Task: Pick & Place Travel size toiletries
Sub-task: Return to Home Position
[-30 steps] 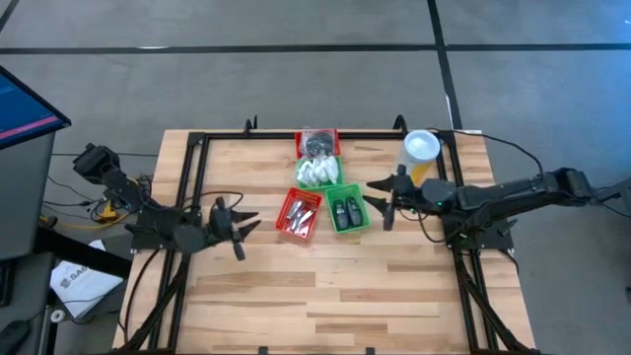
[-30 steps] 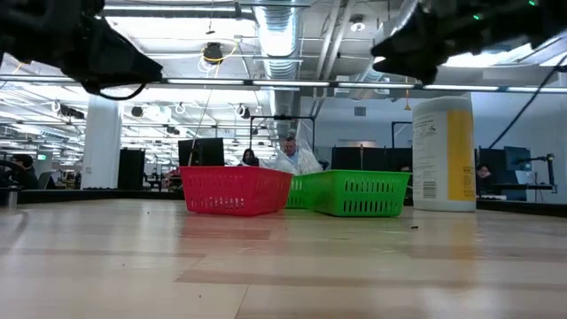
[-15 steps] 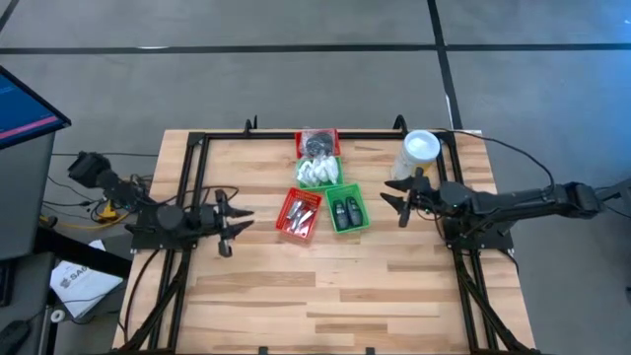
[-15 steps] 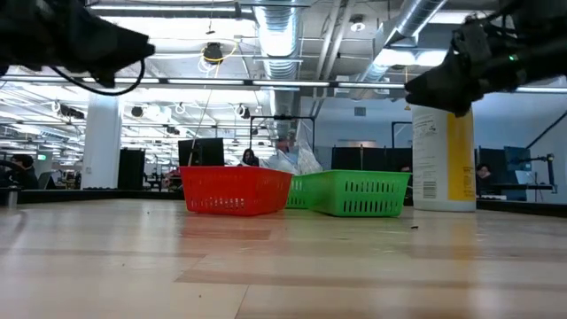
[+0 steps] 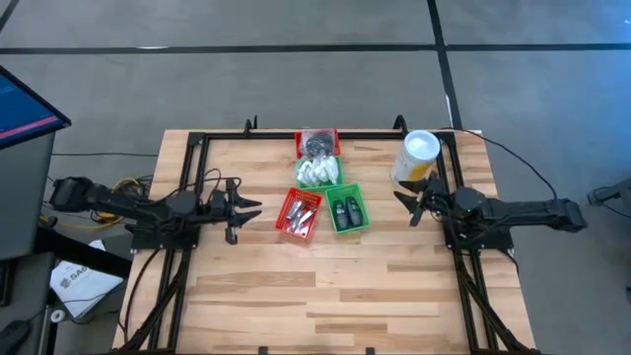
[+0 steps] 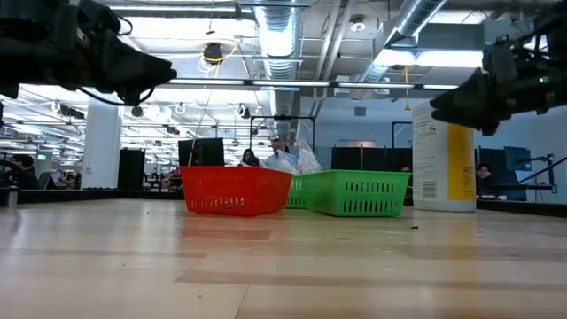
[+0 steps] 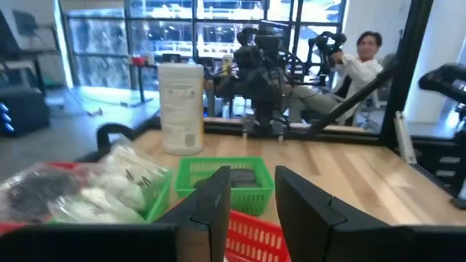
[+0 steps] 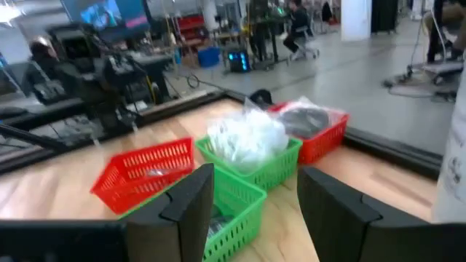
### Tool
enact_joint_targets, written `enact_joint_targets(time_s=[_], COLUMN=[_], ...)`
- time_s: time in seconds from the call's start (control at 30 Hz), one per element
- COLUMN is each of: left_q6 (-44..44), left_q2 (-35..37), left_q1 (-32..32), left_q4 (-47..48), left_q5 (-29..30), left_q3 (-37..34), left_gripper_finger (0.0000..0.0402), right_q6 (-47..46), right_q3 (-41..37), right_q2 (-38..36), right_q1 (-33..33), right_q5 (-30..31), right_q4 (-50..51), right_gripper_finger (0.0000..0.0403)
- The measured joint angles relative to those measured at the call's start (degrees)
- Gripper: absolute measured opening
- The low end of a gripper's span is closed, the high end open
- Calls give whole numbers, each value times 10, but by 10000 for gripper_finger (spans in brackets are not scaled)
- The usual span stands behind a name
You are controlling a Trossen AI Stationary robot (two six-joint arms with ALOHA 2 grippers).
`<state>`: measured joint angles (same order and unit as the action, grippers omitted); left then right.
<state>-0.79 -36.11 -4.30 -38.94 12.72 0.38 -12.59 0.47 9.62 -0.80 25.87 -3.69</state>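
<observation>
The table (image 5: 325, 286) is pale wood in glued strips, smooth with a soft sheen, and the black rails (image 5: 193, 158) on it look like matt metal. The 2 red baskets (image 6: 235, 190) and 2 green baskets (image 6: 354, 193) are glossy plastic mesh. The packets (image 5: 315, 173) in the far green one are clear, crinkled, shiny film over fluffy white cotton-like filling. The canister (image 5: 418, 166) is smooth plastic with a white lid (image 5: 422, 145) and a printed label, and the left gripper (image 7: 253, 178) and right gripper (image 8: 255, 178) are matt and dark, plastic by the look.
</observation>
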Motion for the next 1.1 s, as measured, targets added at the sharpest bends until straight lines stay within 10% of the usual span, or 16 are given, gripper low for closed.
enact_joint_targets(time_s=[0.93, 1.1], left_q6=[16, 16], left_q2=[-14, 75], left_q1=[46, 44], left_q4=[3, 4], left_q5=[-68, -67], left_q3=[0, 0], left_gripper_finger=[99, 99], right_q6=[-85, -85], right_q3=[0, 0], right_q2=[-18, -18], right_q1=[0, 0], right_q5=[-4, -4], right_q4=[0, 0], right_gripper_finger=[186, 186])
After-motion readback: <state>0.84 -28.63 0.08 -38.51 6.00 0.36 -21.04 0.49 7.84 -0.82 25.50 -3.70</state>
